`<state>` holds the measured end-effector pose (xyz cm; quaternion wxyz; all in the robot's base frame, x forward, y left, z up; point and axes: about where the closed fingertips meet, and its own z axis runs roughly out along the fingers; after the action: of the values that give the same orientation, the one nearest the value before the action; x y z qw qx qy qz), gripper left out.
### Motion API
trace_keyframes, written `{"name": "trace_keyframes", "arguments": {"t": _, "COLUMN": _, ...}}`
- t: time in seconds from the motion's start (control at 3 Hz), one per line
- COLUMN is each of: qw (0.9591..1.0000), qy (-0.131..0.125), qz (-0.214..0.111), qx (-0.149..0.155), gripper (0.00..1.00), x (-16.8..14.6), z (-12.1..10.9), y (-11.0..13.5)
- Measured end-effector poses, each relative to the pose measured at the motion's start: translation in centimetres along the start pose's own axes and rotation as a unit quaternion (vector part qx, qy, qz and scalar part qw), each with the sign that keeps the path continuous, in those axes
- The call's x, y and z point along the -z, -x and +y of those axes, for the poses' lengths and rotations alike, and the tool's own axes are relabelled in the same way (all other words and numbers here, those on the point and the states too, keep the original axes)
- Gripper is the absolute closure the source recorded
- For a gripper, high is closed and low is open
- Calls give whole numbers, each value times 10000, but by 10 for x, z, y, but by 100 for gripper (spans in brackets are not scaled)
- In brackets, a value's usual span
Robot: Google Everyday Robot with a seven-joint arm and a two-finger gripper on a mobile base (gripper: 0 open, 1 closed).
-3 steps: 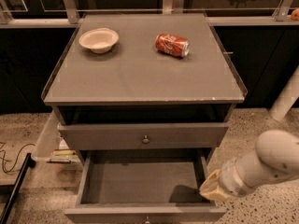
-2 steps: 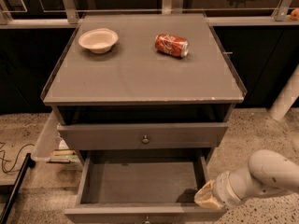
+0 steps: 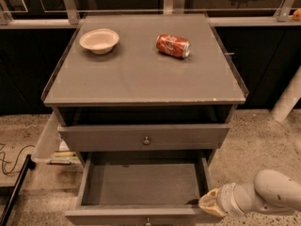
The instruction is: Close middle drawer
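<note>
The middle drawer (image 3: 143, 182) is pulled wide open below the top drawer front (image 3: 188, 136), which has a small round knob (image 3: 146, 140). The open drawer's inside is plain grey and holds nothing. Its front edge (image 3: 117, 216) runs along the bottom of the view. My gripper (image 3: 210, 204) is at the drawer's right front corner, reaching in from the right on a white arm (image 3: 273, 194). Its tip lies against or just over the front right end of the drawer.
On the cabinet top (image 3: 141, 79) stand a white bowl (image 3: 99, 40) at the back left and a red soda can (image 3: 173, 45) lying on its side. A cable (image 3: 11, 161) and a black bar (image 3: 14, 192) lie on the floor at left.
My arm has dropped lower and the gripper has shifted down to the drawer's right front corner. The drawer is as open as before.
</note>
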<state>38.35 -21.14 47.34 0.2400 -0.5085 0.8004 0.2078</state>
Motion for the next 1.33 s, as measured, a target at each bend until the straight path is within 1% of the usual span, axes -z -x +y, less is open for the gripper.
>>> {"name": "trace_keyframes", "arguments": {"t": 0.33, "qw": 10000, "qy": -49, "qz": -11, "qx": 3, "gripper": 100, "x": 0, "z": -2, "y": -3}}
{"name": "trace_keyframes", "arguments": {"t": 0.67, "qw": 9998, "qy": 32, "qz": -55, "qx": 165, "gripper": 100, "x": 4, "z": 17, "y": 2}}
{"name": "trace_keyframes", "arguments": {"t": 1.0, "qw": 9993, "qy": 229, "qz": -150, "qx": 246, "gripper": 100, "x": -4, "z": 44, "y": 3}}
{"name": "trace_keyframes", "arguments": {"t": 1.33, "qw": 9981, "qy": 423, "qz": -209, "qx": 407, "gripper": 100, "x": -26, "z": 63, "y": 8}}
